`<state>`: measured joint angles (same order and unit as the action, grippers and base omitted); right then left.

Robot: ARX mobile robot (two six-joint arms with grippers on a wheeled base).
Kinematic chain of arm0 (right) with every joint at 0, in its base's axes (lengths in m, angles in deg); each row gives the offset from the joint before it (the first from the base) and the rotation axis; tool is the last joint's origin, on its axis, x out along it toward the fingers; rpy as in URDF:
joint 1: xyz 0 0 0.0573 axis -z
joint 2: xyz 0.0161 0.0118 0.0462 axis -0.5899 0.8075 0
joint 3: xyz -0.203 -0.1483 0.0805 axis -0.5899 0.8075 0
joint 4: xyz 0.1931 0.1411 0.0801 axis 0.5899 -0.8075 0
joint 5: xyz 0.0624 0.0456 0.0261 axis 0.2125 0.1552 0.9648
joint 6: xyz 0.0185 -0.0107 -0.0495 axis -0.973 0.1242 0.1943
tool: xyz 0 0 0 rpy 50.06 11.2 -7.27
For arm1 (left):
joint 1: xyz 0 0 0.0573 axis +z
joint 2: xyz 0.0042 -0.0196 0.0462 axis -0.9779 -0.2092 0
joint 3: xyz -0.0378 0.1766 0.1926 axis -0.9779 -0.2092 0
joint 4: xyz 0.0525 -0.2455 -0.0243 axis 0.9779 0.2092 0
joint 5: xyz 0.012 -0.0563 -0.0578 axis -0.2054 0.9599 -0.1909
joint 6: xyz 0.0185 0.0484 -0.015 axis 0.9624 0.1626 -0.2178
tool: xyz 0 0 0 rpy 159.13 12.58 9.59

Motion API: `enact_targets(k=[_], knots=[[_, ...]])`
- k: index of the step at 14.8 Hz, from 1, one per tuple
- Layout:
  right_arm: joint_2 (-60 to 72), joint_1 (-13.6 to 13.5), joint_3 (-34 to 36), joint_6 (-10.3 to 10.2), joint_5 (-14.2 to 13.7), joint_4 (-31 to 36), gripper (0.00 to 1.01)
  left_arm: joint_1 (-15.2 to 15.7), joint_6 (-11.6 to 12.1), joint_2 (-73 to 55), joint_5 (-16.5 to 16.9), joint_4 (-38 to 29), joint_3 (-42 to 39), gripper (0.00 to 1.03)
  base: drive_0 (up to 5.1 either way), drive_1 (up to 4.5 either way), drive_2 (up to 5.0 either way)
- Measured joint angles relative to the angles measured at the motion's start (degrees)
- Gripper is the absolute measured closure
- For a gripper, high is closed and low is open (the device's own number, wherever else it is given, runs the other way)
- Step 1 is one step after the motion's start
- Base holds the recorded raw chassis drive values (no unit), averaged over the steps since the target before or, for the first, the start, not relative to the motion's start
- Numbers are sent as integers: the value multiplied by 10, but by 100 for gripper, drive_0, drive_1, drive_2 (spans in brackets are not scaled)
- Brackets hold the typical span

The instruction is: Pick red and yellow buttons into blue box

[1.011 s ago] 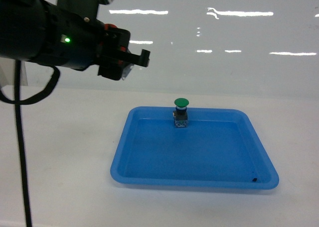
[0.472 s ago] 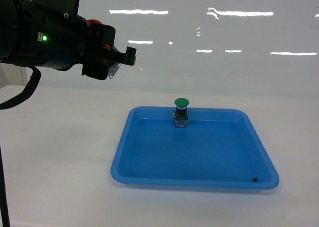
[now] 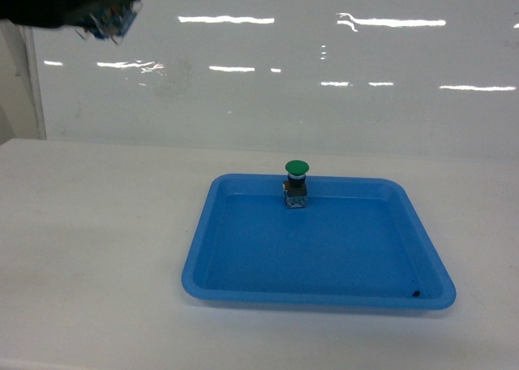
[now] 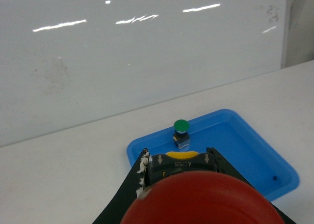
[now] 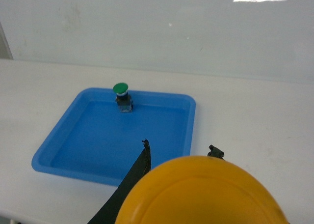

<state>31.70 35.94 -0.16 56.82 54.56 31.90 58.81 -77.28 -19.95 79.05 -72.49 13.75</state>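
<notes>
In the left wrist view the red button fills the bottom. Its black body sits between the dark fingers of my left gripper, which is shut on it, high above the table. The right wrist view shows the yellow button the same way, its wide cap hiding most of my right gripper, which is shut on it. In the head view only a scrap of my left arm shows in the top left corner, and the right gripper is outside that view. The blue box is the shallow tray on the table.
The shallow blue tray lies on the white table, with a green-capped button standing upright near its far rim. The same tray and green button lie below and ahead of both grippers. A glossy white wall runs behind the table.
My left arm has swung up and to the left with the red button, from the upper left of the head view almost out of it. The tray and green button have not moved.
</notes>
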Motion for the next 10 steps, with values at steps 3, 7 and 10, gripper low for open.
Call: enact_targets(k=[3,7,10], knots=[[-93,1,19,-26,3,-73,74,-75,-36,96,-70,37,-45,76,0,0,0],[-152,-14,34,-34,1,-102,74,-96,-74,111,-132,36,-72,76,0,0,0],[-175,-17,54,-34,1,-138,74,-110,-93,112,-155,35,-77,76,0,0,0]])
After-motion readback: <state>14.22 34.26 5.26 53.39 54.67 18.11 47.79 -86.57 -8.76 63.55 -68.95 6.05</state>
